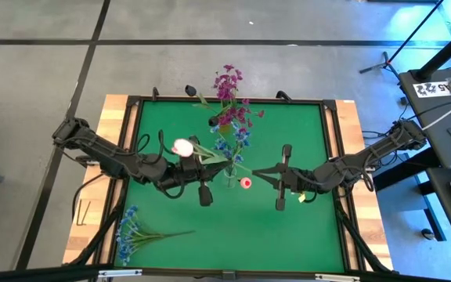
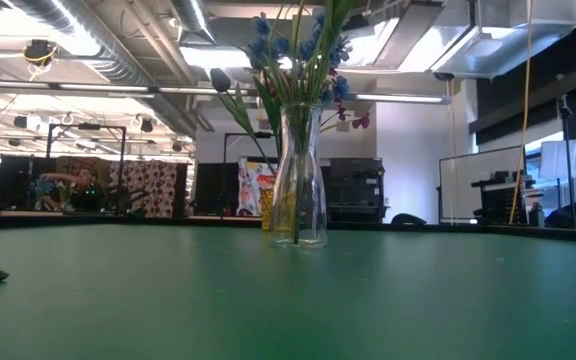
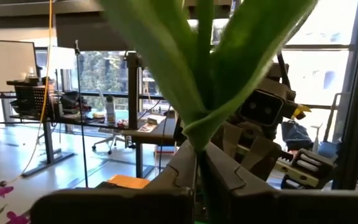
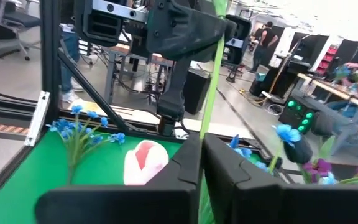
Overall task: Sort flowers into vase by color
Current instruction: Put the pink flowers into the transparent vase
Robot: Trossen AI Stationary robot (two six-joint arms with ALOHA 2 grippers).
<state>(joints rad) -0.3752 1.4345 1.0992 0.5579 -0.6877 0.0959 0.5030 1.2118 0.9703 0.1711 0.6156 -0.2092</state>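
A glass vase (image 1: 229, 174) stands at the centre of the green table (image 1: 304, 227) in the high view, with blue flowers (image 1: 233, 141) in it and purple flowers (image 1: 229, 86) reaching toward the top edge of the mat. In the low view the vase (image 2: 299, 180) stands upright in mid-frame, stems and blue blossoms rising out of its neck.

The left gripper (image 1: 202, 184) sits just left of the vase, its fingers closed on the green stem of a white-pink tulip (image 1: 183, 147); its wrist view shows the stem and leaves (image 3: 210, 68) pinched between the fingers.

The right gripper (image 1: 261, 174) is just right of the vase, closed on the far end of the same tulip's green stem (image 4: 215, 68).

A loose blue spray (image 1: 131, 231) lies at the lower left of the table.
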